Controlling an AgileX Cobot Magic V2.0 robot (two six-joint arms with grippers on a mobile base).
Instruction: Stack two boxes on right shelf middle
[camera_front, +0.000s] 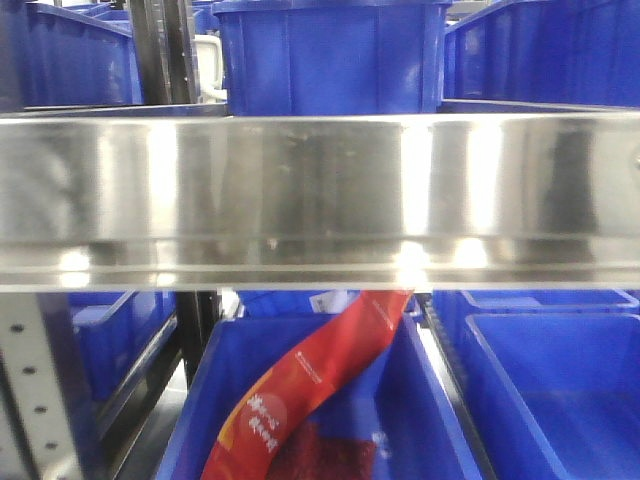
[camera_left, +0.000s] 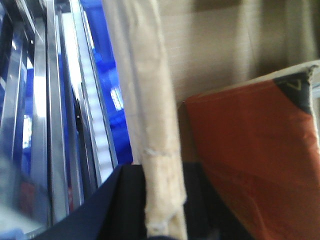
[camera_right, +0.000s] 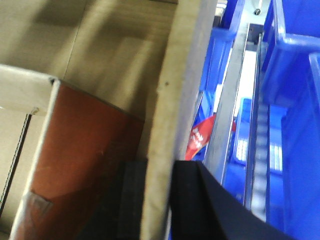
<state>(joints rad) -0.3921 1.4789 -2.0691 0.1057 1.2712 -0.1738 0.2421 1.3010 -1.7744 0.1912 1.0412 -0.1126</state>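
A shiny steel shelf (camera_front: 320, 190) with a broad, mirror-like lip crosses the front view, carried on a grey perforated upright (camera_front: 30, 390). Smooth blue plastic bins (camera_front: 330, 45) crowd the levels above and below. The brown cardboard box (camera_left: 210, 55) shows only in the wrist views. It is open-topped, and its raw corrugated rim runs lengthwise alongside the steel rails, just beside the rack. A red carton (camera_left: 255, 160) lies inside it. A red packet (camera_front: 320, 380) leans in a lower bin. The left gripper (camera_left: 160, 210) pinches one wall between black fingers, and the right gripper (camera_right: 162, 200) clamps another wall.
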